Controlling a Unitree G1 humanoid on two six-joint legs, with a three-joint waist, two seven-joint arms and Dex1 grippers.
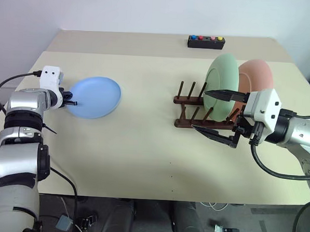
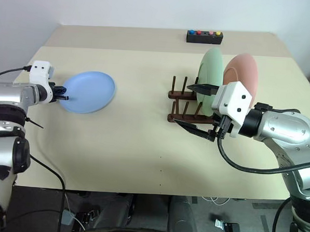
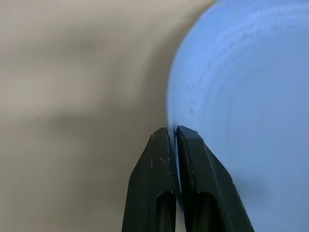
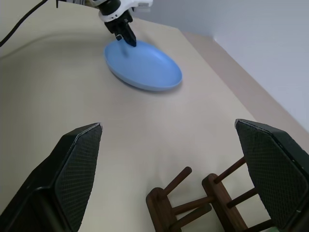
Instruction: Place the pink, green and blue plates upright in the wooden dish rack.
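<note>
Left of centre on the tabletop [image 1: 142, 162]: blue plate [image 1: 96, 96], rim clenched by left pincer [image 1: 70, 102]. Right: green plate [image 1: 222, 78] and pink plate [image 1: 257, 74] upright in wooden dish rack [image 1: 194, 114]; right pincer [image 1: 216, 113] spread wide, empty. Next, presumably: lift, tilt upright, carry to a free slot.

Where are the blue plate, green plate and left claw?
blue plate [image 1: 96, 96]: left eye view, centre of its face.
green plate [image 1: 222, 78]: left eye view, its face.
left claw [image 3: 173, 140]: left wrist view, tips pinching the rim.

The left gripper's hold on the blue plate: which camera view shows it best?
The left wrist view: the left gripper is shut on the blue plate's rim. Both eye views and the right wrist view show the contact from afar.
</note>
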